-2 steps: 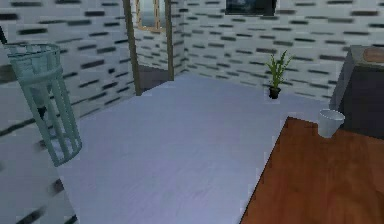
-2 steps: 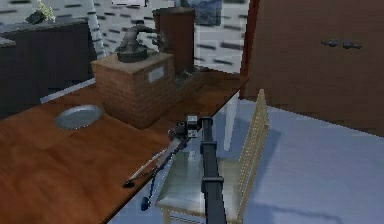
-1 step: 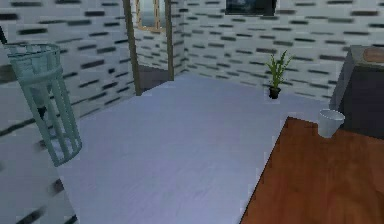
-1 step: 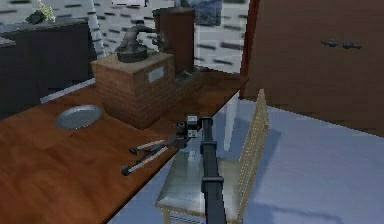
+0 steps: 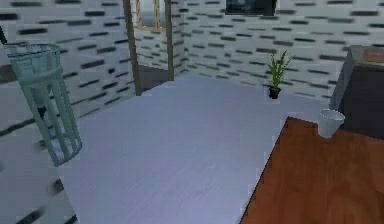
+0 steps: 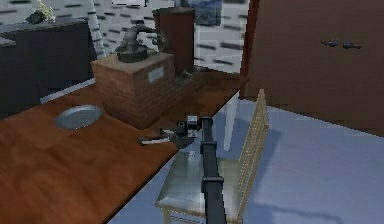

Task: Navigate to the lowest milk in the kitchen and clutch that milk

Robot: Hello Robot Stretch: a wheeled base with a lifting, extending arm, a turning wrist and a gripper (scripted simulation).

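**Looking for the lowest milk, with nothing in our pincer**

In the arm side view our arm (image 6: 210, 180) reaches out over a brown wooden desk (image 6: 60, 165). The pincer (image 6: 152, 139) sits at the arm's far end with just bare wood behind it, so it holds nothing. We cannot tell if it is released or clenched. We cannot tell from here where the milk is, so we think the finding part of the job is not done yet.

We expect the milk to be a carton or a bottle. It should be fairly light, with smooth sides that can slip. A carton has thin walls that can crush if we squeeze hard. We would take it by the middle of its body and keep it standing up. The lowest one may sit far down, so the arm may have to go low.

The forward view gives us the way ahead. There is a pale floor (image 5: 180, 130), a light blue wire basket (image 5: 50, 100) at the left, a doorway (image 5: 150, 50) and a potted plant (image 5: 276, 75) by the far wall. At the right are a small white tub (image 5: 330, 122) and a dark cabinet (image 5: 365, 85).

The arm side view gives us the desk up close. It has a round metal plate, a brick box (image 6: 135, 88) and a tall brown box (image 6: 176, 35). A pale chair (image 6: 240, 160) stands just beside the desk.
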